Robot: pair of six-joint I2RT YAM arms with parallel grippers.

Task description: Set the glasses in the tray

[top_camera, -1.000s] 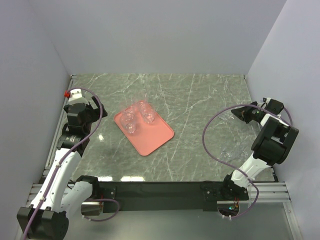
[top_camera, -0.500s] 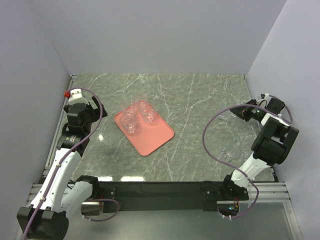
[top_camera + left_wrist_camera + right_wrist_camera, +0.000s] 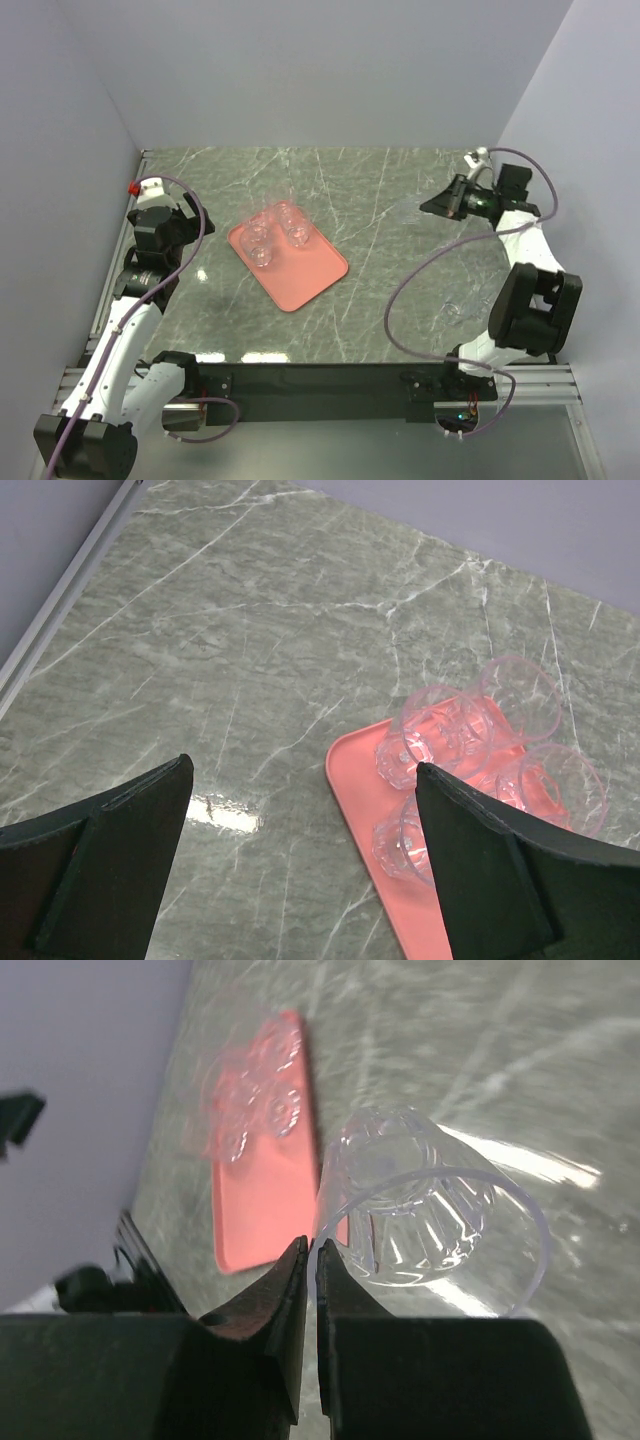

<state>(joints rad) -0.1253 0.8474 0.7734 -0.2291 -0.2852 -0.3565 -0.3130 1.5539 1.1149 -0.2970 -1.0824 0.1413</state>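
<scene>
Robotics lab test cell: plain grey walls (image 3: 320,70) boxed in a marble-patterned table (image 3: 380,190); left arm (image 3: 128,320) and right arm (image 3: 530,310), both cabled, were bolted to an aluminium frame (image 3: 560,385).

Left arm (image 3: 130,320) and right arm (image 3: 520,232) share white links, black joints and looping purple cables (image 3: 386,303).

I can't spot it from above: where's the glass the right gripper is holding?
Right wrist view: the glass is pinched by its rim in the right gripper, over the table's far right, apart from the tray.
</scene>
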